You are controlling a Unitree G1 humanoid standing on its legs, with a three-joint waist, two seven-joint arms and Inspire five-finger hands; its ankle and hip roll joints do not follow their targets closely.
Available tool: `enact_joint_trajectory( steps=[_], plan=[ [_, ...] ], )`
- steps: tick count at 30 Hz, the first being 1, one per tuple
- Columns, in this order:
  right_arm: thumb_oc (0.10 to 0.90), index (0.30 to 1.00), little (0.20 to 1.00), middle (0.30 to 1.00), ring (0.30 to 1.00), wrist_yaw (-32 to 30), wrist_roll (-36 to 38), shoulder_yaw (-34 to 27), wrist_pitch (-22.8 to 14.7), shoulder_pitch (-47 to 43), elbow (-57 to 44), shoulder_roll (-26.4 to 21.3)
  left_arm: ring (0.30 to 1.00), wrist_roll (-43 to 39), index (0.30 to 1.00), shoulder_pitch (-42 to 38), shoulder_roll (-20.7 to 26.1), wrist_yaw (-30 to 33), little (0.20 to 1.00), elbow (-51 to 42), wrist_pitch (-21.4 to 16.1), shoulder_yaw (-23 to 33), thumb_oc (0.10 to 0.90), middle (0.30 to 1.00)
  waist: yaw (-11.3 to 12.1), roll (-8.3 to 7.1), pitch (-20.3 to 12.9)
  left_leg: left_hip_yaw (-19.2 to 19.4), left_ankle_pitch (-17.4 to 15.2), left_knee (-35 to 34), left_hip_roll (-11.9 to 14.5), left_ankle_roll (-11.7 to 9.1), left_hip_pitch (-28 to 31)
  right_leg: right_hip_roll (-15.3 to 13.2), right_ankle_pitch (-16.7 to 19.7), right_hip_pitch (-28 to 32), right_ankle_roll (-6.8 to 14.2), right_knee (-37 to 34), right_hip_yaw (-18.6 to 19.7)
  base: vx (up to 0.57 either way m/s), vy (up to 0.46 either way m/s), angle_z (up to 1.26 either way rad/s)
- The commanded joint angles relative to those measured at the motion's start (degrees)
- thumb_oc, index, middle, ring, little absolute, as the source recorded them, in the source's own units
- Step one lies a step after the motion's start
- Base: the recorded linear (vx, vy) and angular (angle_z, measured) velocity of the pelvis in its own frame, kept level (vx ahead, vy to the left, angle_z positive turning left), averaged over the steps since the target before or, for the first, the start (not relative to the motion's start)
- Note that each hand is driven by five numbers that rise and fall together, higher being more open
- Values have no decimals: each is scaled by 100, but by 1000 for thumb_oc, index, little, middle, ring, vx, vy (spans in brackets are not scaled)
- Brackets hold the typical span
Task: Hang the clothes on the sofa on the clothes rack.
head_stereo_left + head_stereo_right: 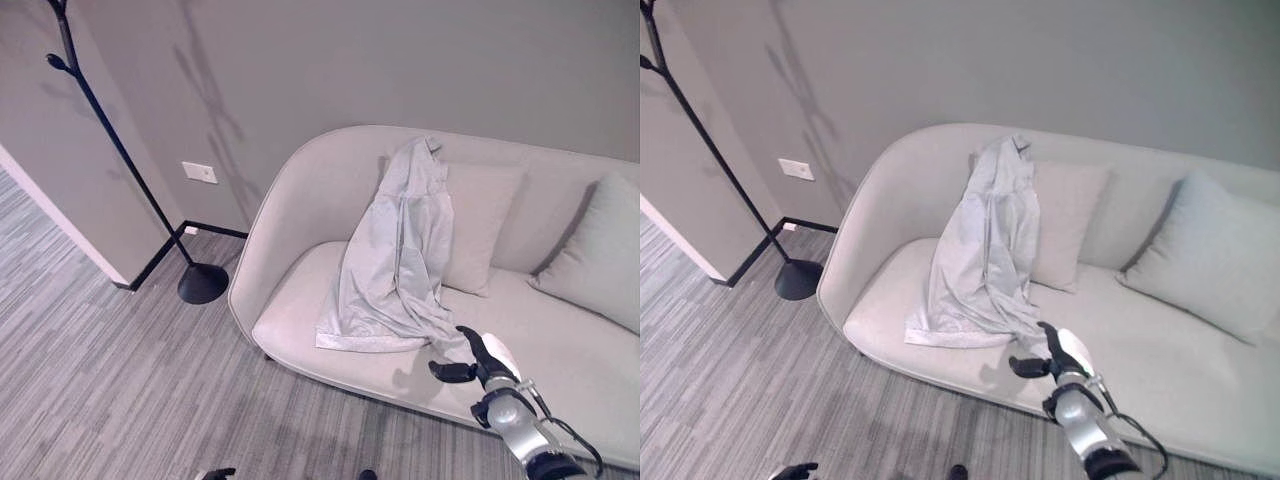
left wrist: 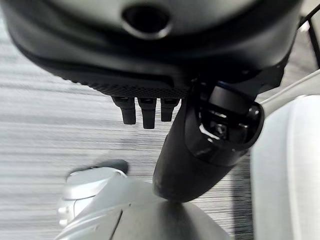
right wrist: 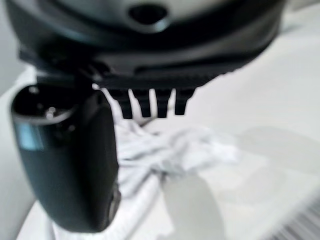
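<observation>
Left eye view: right hand [image 1: 487, 366] spread, just beside the shirt [image 1: 395, 250] on the sofa [image 1: 300, 200].

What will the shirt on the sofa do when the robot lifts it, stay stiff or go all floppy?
Probably floppy: the shirt already sags in soft folds from the sofa back to the seat. It looks thin, so likely light. Its loose end by the right hand may dangle and drag.
</observation>
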Motion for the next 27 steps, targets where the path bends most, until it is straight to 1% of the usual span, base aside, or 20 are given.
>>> enact_joint_trajectory(
  steps=[1, 2, 3, 4, 5, 8, 9, 12, 13, 14, 15, 16, 17, 18, 19, 20, 21, 23, 25, 27],
  plan=[
    [800, 900, 900, 900, 900, -455, 124, -49, -416, -885, 359, -326, 900, -254, 900, -141, -442, 108, 900, 0, -248, -413, 800, 900, 34, 58, 184, 23, 254, -1509, -93, 202, -37, -446, -674, 35, 657, 32, 101, 49, -8, 32],
    [800, 900, 900, 900, 900, -456, 125, -46, -418, -889, 363, -325, 900, -254, 900, -142, -442, 108, 900, 0, -248, -411, 800, 900, 30, 58, 183, 21, 253, -1507, -94, 203, -41, -447, -674, 33, 657, 32, 99, 58, 53, 34],
    [800, 900, 900, 900, 900, -474, 309, 142, -430, -1228, 787, -287, 900, -391, 900, -76, -432, 151, 900, -55, -307, -522, 800, 900, 157, 198, 268, -5, 509, -2035, -263, 218, -423, -424, -692, -31, 681, 32, 44, 106, 77, 27],
    [800, 900, 900, 900, 900, -492, 349, 200, -427, -1349, 1003, -212, 900, -385, 900, -19, -467, 135, 900, -13, -299, -511, 800, 900, 167, 260, 227, 22, 604, -2455, -213, 228, -356, -379, -716, -66, 689, 32, 79, 109, 112, 9],
    [800, 900, 900, 900, 900, -580, 384, 246, -427, -1463, 1239, -111, 900, -362, 900, 40, -483, 184, 900, 33, -309, -580, 800, 900, 178, 341, 278, 40, 769, -2596, -204, 222, -469, -343, -740, -137, 684, 32, 74, 38, 102, 1],
    [800, 900, 900, 900, 900, -705, 453, 598, -407, -2171, 1942, 78, 900, -369, 900, -19, -516, 237, 900, 86, -344, -808, 800, 900, 264, 474, 411, -7, 1006, -3012, -277, 219, -646, -338, -637, -656, 691, 32, 106, -74, 118, -11],
    [800, 900, 900, 900, 900, -749, 464, 697, -371, -2363, 2150, 122, 900, -465, 900, -72, -509, 243, 900, 80, -379, -848, 800, 900, 288, 524, 454, 36, 1065, -3098, -298, 216, -798, -365, -558, -906, 724, 32, 88, -90, 132, -24],
    [800, 900, 900, 900, 900, -805, 525, 856, -305, -2836, 2629, 230, 900, -608, 900, -155, -452, 368, 900, 13, -505, -980, 800, 900, 377, 590, 559, 98, 1127, -3107, -352, 226, -1136, -416, -387, -1345, 768, 32, 170, -59, 101, -12],
    [800, 900, 900, 900, 900, -805, 525, 857, -307, -2839, 2632, 231, 900, -608, 900, -157, -452, 367, 900, 14, -506, -979, 800, 900, 377, 589, 555, 99, 1128, -3107, -352, 226, -1142, -416, -386, -1351, 768, 32, 170, -38, 97, 5],
    [800, 900, 900, 900, 900, -812, 451, 1106, -237, -3176, 2893, 272, 900, -685, 900, -289, -414, 422, 900, -145, -582, -1206, 800, 900, 449, 621, 715, 142, 1186, -3107, -368, 217, -1358, -469, -318, -1536, 807, 32, 217, -48, 96, 12],
    [800, 900, 900, 900, 900, -843, 366, 1220, -188, -3332, 3043, 289, 900, -611, 900, -340, -411, 474, 900, -263, -619, -1386, 800, 900, 477, 642, 795, 132, 1211, -3107, -393, 218, -1460, -491, -278, -1630, 822, 32, 234, -56, 121, 16],
    [800, 900, 900, 900, 900, -855, 291, 1294, -161, -3448, 3158, 305, 900, -563, 900, -401, -394, 518, 900, -404, -651, -1546, 800, 900, 502, 665, 875, 129, 1235, -3107, -398, 210, -1564, -524, -253, -1721, 839, 32, 248, -18, 55, 8],
    [800, 900, 900, 900, 900, -855, 292, 1295, -163, -3450, 3161, 305, 900, -563, 900, -402, -394, 518, 900, -405, -650, -1546, 800, 900, 503, 664, 873, 129, 1236, -3107, -398, 210, -1568, -524, -252, -1725, 839, 32, 248, -29, 65, -1],
    [800, 900, 900, 900, 900, -851, 278, 1361, -109, -3646, 3376, 293, 900, -526, 900, -504, -350, 520, 900, -735, -691, -1822, 800, 900, 572, 701, 994, 124, 1286, -3107, -447, 194, -1759, -585, -202, -1875, 876, 32, 241, -21, 40, -2],
    [800, 900, 900, 900, 900, -851, 278, 1361, -110, -3647, 3377, 293, 900, -526, 900, -505, -350, 519, 900, -737, -689, -1823, 800, 900, 573, 700, 990, 125, 1287, -3107, -447, 194, -1765, -585, -201, -1880, 876, 32, 241, -48, 60, 0],
    [800, 900, 900, 900, 900, -790, 276, 1483, -51, -3782, 3614, 343, 900, -561, 900, -681, -279, 533, 900, -1014, -704, -1998, 800, 900, 632, 738, 1103, 89, 1326, -3107, -490, 179, -1961, -643, -158, -2041, 908, 32, 210, -30, 34, 3],
    [400, 300, 300, 300, 300, -732, 272, 1550, -34, -3853, 3683, 340, 900, -567, 900, -767, -244, 526, 900, -1124, -699, -2064, 800, 900, 649, 748, 1143, 66, 1347, -3107, -501, 171, -2053, -664, -142, -2113, 921, 32, 210, -30, 34, -5],
    [400, 300, 300, 300, 300, -617, 219, 1651, -5, -3890, 3737, 337, 900, -528, 900, -844, -210, 534, 900, -1217, -695, -2121, 800, 900, 675, 749, 1178, 47, 1357, -3107, -524, 163, -2128, -677, -120, -2174, 938, 32, 212, -15, 7, -9],
    [400, 300, 300, 300, 300, -470, 104, 1814, 22, -3873, 3829, 435, 900, -345, 900, -959, -141, 502, 900, -1401, -659, -2302, 800, 900, 702, 739, 1231, 37, 1375, -3107, -563, 169, -2260, -693, -112, -2275, 951, 32, 205, -6, 2, -3],
    [400, 300, 300, 300, 300, -472, 58, 1845, 29, -3830, 3837, 502, 900, -264, 900, -962, -145, 519, 900, -1409, -644, -2350, 800, 900, 706, 734, 1245, 36, 1375, -3107, -579, 178, -2281, -699, -108, -2294, 951, 32, 203, 0, 0, 0]
  ],
)
